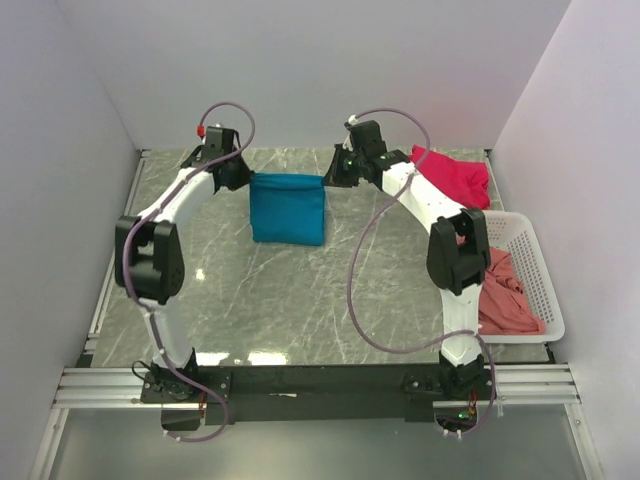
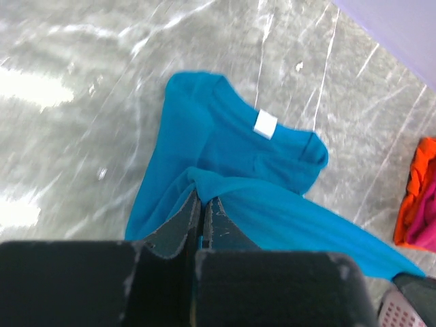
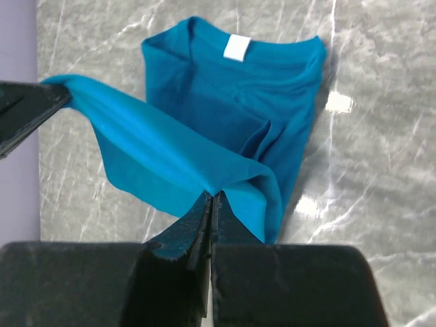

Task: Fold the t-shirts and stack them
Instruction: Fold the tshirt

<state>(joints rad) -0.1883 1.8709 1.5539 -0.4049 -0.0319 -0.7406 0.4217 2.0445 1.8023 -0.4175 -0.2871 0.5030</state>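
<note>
while my left claw (image 2: 202, 208) and right claw (image 3: 211, 204) pinch the teal shirt (image 1: 287, 207) mid-fold, far across the table (image 1: 300, 300), the pink shirt (image 1: 455, 175) lies folded, stacked on an orange one, and the salmon shirt (image 1: 505, 295) lies unfolded.

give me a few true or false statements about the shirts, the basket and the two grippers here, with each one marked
1. The left gripper and the right gripper are both shut on the teal shirt. True.
2. The white basket has nothing in it. False: a salmon-pink shirt lies crumpled inside it.
3. The magenta shirt is stacked on top of the teal shirt. False: it lies apart from it, at the far right of the table.
4. A white label shows at the teal shirt's collar. True.
</note>
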